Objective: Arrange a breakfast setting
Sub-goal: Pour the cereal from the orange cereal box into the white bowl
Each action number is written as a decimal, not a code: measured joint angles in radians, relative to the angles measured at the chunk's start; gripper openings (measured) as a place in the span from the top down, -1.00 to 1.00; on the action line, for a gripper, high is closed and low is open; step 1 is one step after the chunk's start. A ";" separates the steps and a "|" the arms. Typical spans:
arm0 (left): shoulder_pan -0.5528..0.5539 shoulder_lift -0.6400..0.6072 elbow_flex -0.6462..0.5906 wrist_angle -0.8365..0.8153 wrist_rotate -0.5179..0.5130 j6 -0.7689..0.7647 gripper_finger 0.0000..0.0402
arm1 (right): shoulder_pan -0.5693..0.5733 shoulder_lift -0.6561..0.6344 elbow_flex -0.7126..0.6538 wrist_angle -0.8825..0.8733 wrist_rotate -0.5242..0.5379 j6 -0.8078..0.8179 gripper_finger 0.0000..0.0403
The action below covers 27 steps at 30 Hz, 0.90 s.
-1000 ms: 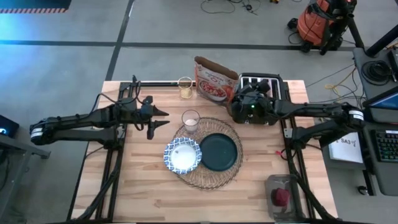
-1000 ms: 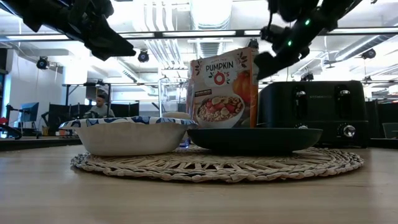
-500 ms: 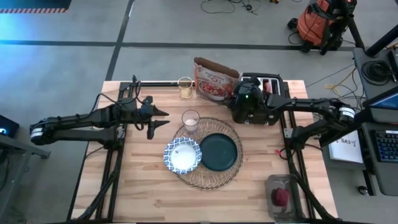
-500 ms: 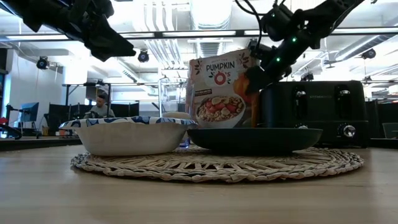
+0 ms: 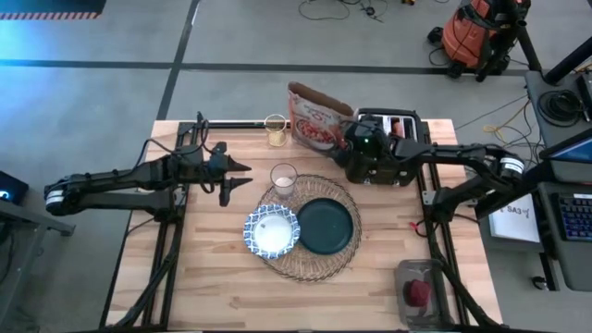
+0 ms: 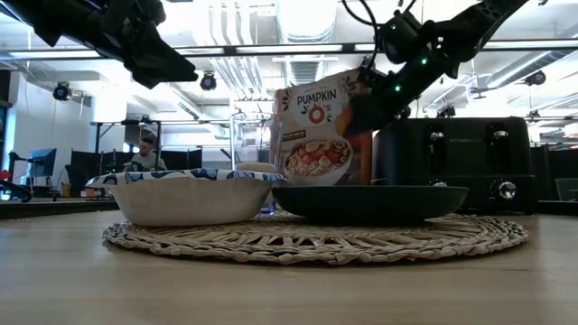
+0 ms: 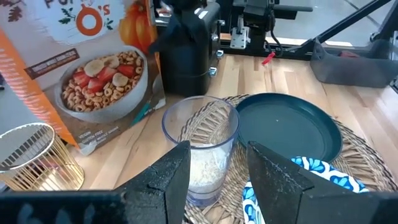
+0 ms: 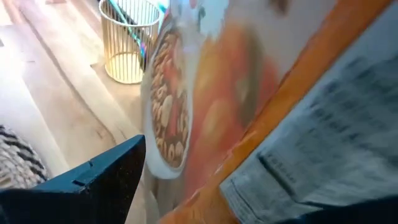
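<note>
Placemat (image 5: 310, 259), round and woven, lies at the middle of the tabletop (image 5: 213, 287) and carries the dark teal plate (image 5: 325, 226) and, just beside it on the left arm's side, the blue-and-white bowl (image 5: 272, 231); the two look close enough to touch, though contact cannot be told. A small clear glass (image 5: 283, 178) stands upright on the mat's far edge, and the left wrist view shows it right in front of the left gripper (image 7: 217, 163), whose fingers are spread apart with nothing between them. That gripper hangs above the tabletop, near the glass but apart from it. The right gripper (image 5: 351, 141) is at the near side edge of the red-and-white cereal bag (image 5: 316, 117), between the bag and the black toaster (image 5: 400, 129); its wrist view is filled with the bag's printed face at very close range, with one dark finger (image 8: 106, 171) beside it, and whether the fingers pinch the bag cannot be told. A gold wire cup (image 5: 275, 129) stands beyond the glass beside the bag. A small red fruit (image 5: 418, 292) sits in a clear container (image 5: 407, 274) at the near right corner, well apart from the mat.
</note>
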 joint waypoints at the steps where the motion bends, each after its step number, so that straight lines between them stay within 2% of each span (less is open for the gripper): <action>1: 0.000 0.001 0.000 0.002 0.000 0.000 0.29 | 0.000 0.013 0.000 0.020 0.007 -0.003 -0.76; 11: 0.000 0.005 0.000 0.009 -0.006 -0.008 0.29 | 0.001 0.087 0.006 0.104 0.031 0.093 -0.76; 27: -0.001 0.006 0.000 0.010 -0.006 -0.010 0.29 | 0.003 0.060 0.001 0.091 0.023 0.126 -0.75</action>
